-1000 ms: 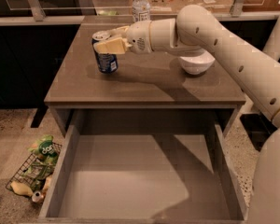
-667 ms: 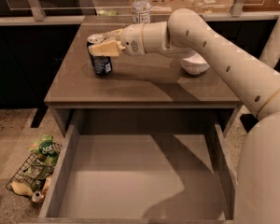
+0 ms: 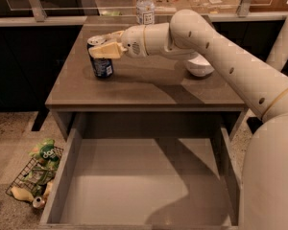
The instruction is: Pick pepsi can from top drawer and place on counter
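item: pepsi can [image 3: 101, 66]. location: upright on the tabletop [image 3: 149, 87], near its left edge, toward the back-left corner. base looks seated on the surface, though i cannot be sure it bears full weight. the top drawer [image 3: 139, 181], below the front edge, stands pulled out with no can in it.

item: gripper [image 3: 95, 44]. location: at the can's upper part, over the left side of the tabletop. fingers [image 3: 108, 51]: parted around the can just under its rim, one in front, one behind.

risks, as judged:
- the fingers are high around the can. fingers that part unevenly or drag sideways could tip it, and the left edge is near enough for it to roll off.
- if the base is not fully down, the can could wobble now that the fingers have parted.
- a careless retreat could brush the white bowl [image 3: 200, 67] toward the right edge, or the water bottle [image 3: 145, 6] at the back edge.

arm pose: reaches in from the right, low across the tabletop, wrist level, fingers pointing left. the forearm passes just in front of the bowl.
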Robot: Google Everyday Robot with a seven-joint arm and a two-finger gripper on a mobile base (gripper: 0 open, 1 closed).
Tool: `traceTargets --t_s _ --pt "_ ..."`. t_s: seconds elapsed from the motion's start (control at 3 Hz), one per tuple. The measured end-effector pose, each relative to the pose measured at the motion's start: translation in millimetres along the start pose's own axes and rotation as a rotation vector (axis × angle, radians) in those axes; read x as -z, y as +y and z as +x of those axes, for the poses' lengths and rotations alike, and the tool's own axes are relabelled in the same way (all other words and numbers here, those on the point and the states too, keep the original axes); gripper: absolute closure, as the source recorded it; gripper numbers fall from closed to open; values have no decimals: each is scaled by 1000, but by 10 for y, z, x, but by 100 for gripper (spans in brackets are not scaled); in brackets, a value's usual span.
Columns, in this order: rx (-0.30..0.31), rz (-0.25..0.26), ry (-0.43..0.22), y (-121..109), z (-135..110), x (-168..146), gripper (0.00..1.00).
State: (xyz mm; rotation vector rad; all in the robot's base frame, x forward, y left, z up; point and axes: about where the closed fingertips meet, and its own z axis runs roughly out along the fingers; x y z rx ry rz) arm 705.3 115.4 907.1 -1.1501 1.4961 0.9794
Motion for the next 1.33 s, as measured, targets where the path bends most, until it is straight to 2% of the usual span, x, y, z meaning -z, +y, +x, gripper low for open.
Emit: traceTargets --t_s 0.67,1.0,1.33 --pt "0 -10 0 31 -3 -56 18" --pt "0 -15 0 48 -4 -87 0" --pt "0 -16 0 49 -4 -88 0"
